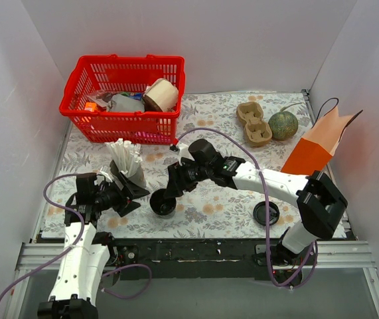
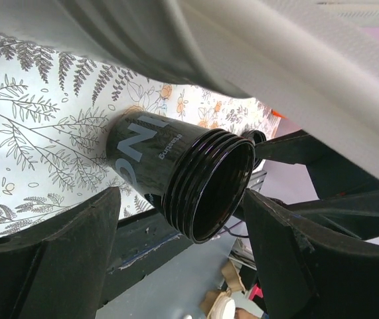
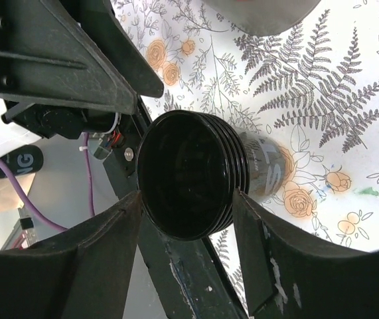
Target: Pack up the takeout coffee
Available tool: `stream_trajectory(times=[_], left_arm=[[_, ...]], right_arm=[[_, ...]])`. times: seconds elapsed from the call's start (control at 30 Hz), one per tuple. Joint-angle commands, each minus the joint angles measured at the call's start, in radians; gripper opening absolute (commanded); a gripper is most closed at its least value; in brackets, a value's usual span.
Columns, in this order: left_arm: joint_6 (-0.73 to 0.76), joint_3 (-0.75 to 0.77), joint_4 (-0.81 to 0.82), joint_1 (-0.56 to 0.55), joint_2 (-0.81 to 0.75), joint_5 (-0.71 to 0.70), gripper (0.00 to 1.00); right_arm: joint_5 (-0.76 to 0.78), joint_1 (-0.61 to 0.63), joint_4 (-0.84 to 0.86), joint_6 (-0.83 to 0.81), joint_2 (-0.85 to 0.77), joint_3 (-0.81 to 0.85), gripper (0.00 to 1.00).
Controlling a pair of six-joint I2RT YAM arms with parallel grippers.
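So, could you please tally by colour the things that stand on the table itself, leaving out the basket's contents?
Black: 2 (coffee cup, lid)
Red: 1 (basket)
Orange: 1 (paper bag)
Grey: 1 (stick cup)
Brown: 1 (cup carrier)
Green: 1 (melon)
Total: 7

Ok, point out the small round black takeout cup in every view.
Top external: small round black takeout cup low centre-left.
Left wrist: cup centre, mouth lower right.
Right wrist: cup centre, mouth facing camera.
Shared landmark: fern-and-flower printed tablecloth beneath it.
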Motion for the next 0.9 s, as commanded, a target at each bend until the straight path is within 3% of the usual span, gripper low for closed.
stream_trajectory(times=[0.0, 0.33, 0.43, 0.8, 0.87], left_arm=[[-0.009, -0.005, 0.051, -0.027, 0.018, 0.015, 0.73], [-0.087, -0.02, 0.12, -0.179, 0.052, -0.051, 0.73], [-0.103, -0.016, 0.12, -0.211, 0.057, -0.082, 0.72], [-0.114, -0.022, 0.119, -0.234, 0.04, -0.102, 0.73], [-0.114, -0.017, 0.114, -0.234, 0.028, -0.111, 0.73]], right_arm=[[-0.006, 0.012, -0.031, 0.0, 0.027, 0.066, 0.63], [0.033, 0.023, -0.085, -0.02, 0.058, 0.093, 0.48], [0.046, 0.023, -0.091, -0.023, 0.055, 0.091, 0.38], [0.112, 0.049, -0.148, -0.032, 0.081, 0.112, 0.19], [0.136, 0.055, -0.152, -0.031, 0.084, 0.114, 0.08]])
